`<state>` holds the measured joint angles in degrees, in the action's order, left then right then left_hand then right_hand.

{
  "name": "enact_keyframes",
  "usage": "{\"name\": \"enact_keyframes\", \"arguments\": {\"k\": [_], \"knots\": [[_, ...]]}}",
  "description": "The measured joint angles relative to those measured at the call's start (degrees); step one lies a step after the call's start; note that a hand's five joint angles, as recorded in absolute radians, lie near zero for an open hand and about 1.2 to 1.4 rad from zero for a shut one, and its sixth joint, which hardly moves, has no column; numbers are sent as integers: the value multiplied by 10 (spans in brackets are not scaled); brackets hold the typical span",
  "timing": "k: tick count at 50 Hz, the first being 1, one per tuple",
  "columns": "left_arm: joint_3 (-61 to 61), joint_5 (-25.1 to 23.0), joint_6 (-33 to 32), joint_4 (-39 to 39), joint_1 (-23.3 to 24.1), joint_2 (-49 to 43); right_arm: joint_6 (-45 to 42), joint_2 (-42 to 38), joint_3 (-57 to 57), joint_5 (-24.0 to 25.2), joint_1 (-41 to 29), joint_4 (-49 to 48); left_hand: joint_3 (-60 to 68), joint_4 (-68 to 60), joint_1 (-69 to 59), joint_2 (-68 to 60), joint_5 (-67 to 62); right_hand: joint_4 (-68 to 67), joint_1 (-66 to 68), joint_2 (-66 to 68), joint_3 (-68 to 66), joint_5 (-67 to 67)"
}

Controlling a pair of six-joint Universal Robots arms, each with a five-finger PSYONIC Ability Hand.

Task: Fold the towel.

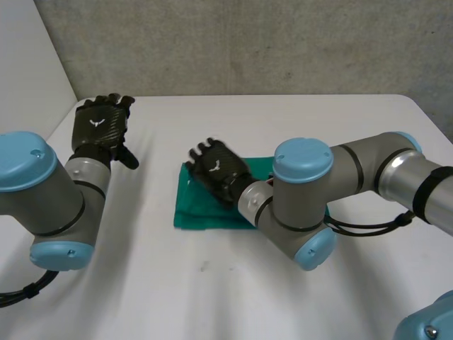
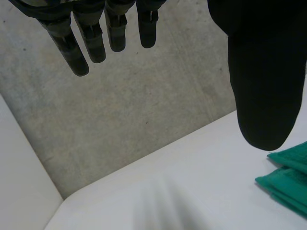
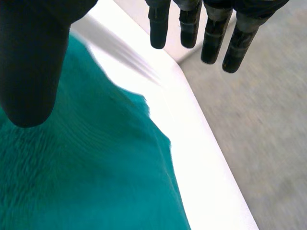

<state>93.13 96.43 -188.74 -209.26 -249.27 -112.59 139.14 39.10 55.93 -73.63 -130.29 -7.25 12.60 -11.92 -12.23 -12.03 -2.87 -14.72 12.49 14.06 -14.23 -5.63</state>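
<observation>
We see the green towel (image 1: 202,212) lying folded at centre frame on the white table (image 1: 318,127). Our right hand (image 1: 218,172) is over its upper edge, fingers straight, gripping nothing. Upper left, our left hand (image 1: 101,127) is spread wide, well clear of it.

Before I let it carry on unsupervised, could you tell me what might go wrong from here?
1. The right hand is over the towel with straight fingers and no grip; a sideways sweep might drag or rumple its stacked layers.
2. The left hand is open and off the cloth, so nothing would pin it if it slides.
</observation>
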Motion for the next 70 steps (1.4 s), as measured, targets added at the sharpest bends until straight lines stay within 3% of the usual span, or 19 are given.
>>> {"name": "enact_keyframes", "arguments": {"k": [8, 13, 20, 23, 26, 27, 29, 34, 40, 44, 47, 53, 55, 56, 59, 64, 67, 68, 70], "knots": [[-41, -8, 0, -3, 45, -27, 129, 88, 69, -96, 69, 9, 0, 0, 0, 0, 0, 13, -6, -12, 21, 15], [-84, -21, -1, -2, 80, -61, 224, 150, 167, -95, 128, 21, 0, 0, 0, 0, 0, 13, -6, -12, 21, 16], [-158, -52, -2, 13, 124, -132, 255, 184, 280, -79, 183, 21, 0, -2, -2, -1, -2, 6, -1, -2, 9, 10], [-189, -60, -3, 33, 135, -167, 253, 185, 323, -75, 209, 8, 0, -2, -2, -2, -2, -120, 109, 134, -126, -108], [-198, -61, -3, 44, 137, -177, 252, 183, 335, -76, 218, 0, 0, -2, -2, -2, -2, -120, 109, 134, -126, -108], [-202, -60, -2, 54, 137, -182, 250, 182, 342, -78, 227, -10, 0, -2, -2, -2, -2, -357, 326, 382, -363, -329], [-198, -59, -2, 71, 136, -180, 245, 179, 345, -83, 241, -29, 0, -2, -2, -2, -2, -515, 431, 526, -518, -484], [-174, -51, -1, 88, 128, -152, 226, 180, 322, -92, 250, -49, 0, -2, -2, -2, -2, -534, 431, 537, -534, -501], [-130, -33, 0, 99, 102, -90, 180, 180, 252, -96, 218, -47, 0, -2, -2, -1, 0, -534, 431, 537, -534, -504], [-98, -18, 0, 104, 76, -43, 158, 169, 180, -84, 132, -36, 0, -1, 0, 0, 0, -534, 431, 537, -535, -508], [-78, -10, 1, 104, 61, -18, 153, 136, 135, -50, 54, -23, 0, -1, 0, 0, 0, -534, 431, 537, -535, -509], [-62, -8, 2, 104, 51, -6, 151, 82, 110, 16, -12, -1, 0, -1, 0, 0, 0, -534, 431, 537, -535, -509], [-61, -9, 3, 104, 51, -7, 152, 60, 103, 32, -25, 10, 0, -1, 0, 0, 0, -417, 333, 421, -421, -412], [-63, -10, 4, 104, 52, -10, 154, 56, 99, 24, -25, 12, 0, -1, 0, 0, 0, -266, 186, 252, -268, -267], [-72, -12, 13, 103, 56, -19, 164, 58, 93, -17, -19, 13, 0, -1, 0, 0, 0, -23, 14, 25, -25, -23], [-117, -15, 49, 104, 83, -58, 241, 91, 86, -99, 17, 11, 0, -2, -1, -2, 0, 14, -6, -13, 21, 16], [-127, -15, 56, 105, 89, -66, 253, 94, 85, -104, 22, 11, 0, -2, -1, -2, 0, 14, -6, -13, 21, 16], [-158, -15, 77, 112, 109, -96, 318, 108, 81, -109, 47, 15, 0, -2, -2, -2, 0, 14, -6, -13, 21, 16], [-176, -15, 85, 121, 120, -116, 344, 109, 77, -102, 57, 20, 1, -2, -2, -2, -1, 14, -6, -13, 21, 16]]}}
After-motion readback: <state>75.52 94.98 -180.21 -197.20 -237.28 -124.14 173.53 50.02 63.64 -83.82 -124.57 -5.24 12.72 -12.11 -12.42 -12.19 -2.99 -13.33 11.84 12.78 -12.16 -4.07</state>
